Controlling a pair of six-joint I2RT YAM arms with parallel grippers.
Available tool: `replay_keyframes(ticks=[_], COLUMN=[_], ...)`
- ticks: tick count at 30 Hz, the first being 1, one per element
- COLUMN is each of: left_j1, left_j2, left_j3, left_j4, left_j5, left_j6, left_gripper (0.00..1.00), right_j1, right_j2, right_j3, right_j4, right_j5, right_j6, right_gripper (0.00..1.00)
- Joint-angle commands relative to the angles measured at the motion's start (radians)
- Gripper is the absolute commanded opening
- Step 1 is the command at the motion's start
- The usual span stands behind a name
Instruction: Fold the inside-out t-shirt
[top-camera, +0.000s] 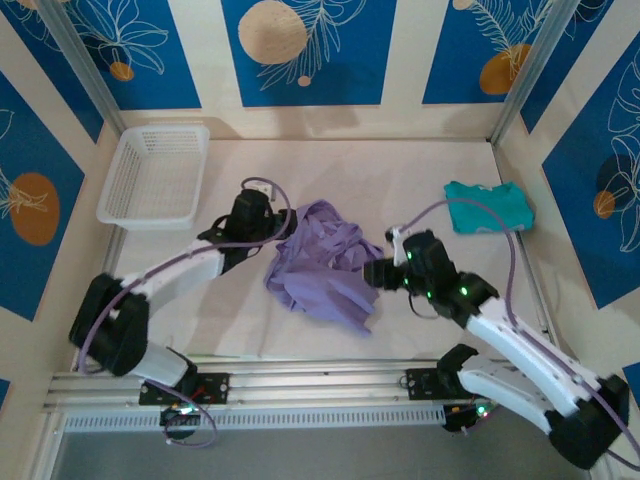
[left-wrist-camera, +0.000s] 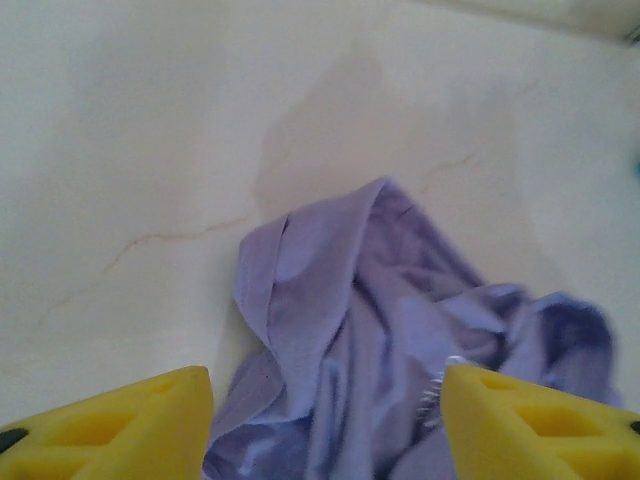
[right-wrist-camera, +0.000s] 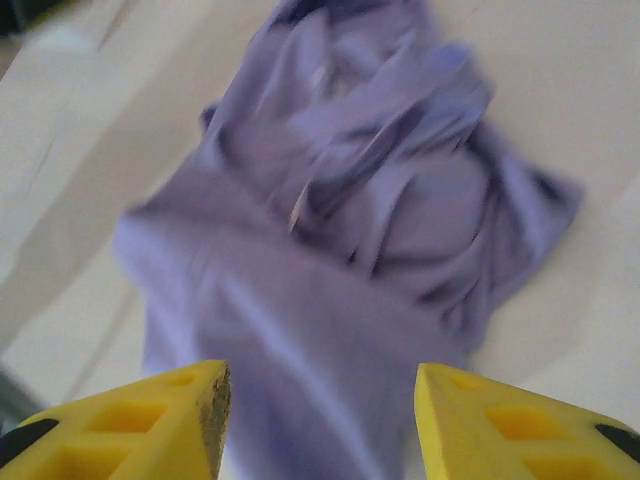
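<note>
Bare table (top-camera: 380, 170) beyond the t-shirt (top-camera: 320, 265); basket (top-camera: 155, 180) well apart.

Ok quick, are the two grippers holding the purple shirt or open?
Left gripper: open, holding nothing; the purple t-shirt lies below it.
Right gripper: open, holding nothing.

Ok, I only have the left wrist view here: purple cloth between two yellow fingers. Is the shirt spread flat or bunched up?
Observer: Bunched. From the top camera the t-shirt is a crumpled heap mid-table, between the left arm and the right arm.
Operator: What is the right arm doing?
Observer: It sits at the heap's right edge. Its wrist view shows its jaws apart, with the cloth just ahead of them.
Operator: Anything else on the table?
Observer: A white basket in the far left corner and a teal garment at the right side, both apart from the shirt.
</note>
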Motion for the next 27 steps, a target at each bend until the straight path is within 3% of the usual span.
replay_keyframes(ticks=[1,9,13,15,18,19,22,27], left_j1=[0.03,0.072,0.072,0.076,0.1,0.11,0.147,0.184], left_j2=[0.102,0.348,0.417,0.446,0.45,0.439,0.366,0.181], left_j3=[0.079,0.222,0.266,0.294,0.323,0.329,0.351,0.409], left_j4=[0.01,0.012,0.013,0.006,0.0,0.003,0.009,0.02], left_j5=[0.089,0.277,0.301,0.307,0.317,0.318,0.325,0.295], left_j6=[0.0,-0.012,-0.013,-0.01,-0.013,-0.01,0.003,0.045], left_gripper=[0.66,0.69,0.53,0.34,0.05,0.0,0.0,0.0], right_j1=[-0.109,-0.209,-0.217,-0.224,-0.241,-0.25,-0.289,-0.359], right_j2=[0.212,0.711,0.835,0.872,0.857,0.838,0.753,0.582], right_j3=[0.087,0.327,0.372,0.406,0.449,0.459,0.5,0.583], right_j4=[0.182,0.199,0.248,0.254,0.241,0.235,0.215,0.223], right_j5=[-0.082,-0.163,-0.251,-0.285,-0.271,-0.268,-0.275,-0.365], right_j6=[-0.038,0.0,0.024,0.027,-0.001,-0.015,-0.066,-0.128], right_gripper=[0.56,0.58,0.49,0.32,0.13,0.09,0.01,0.0])
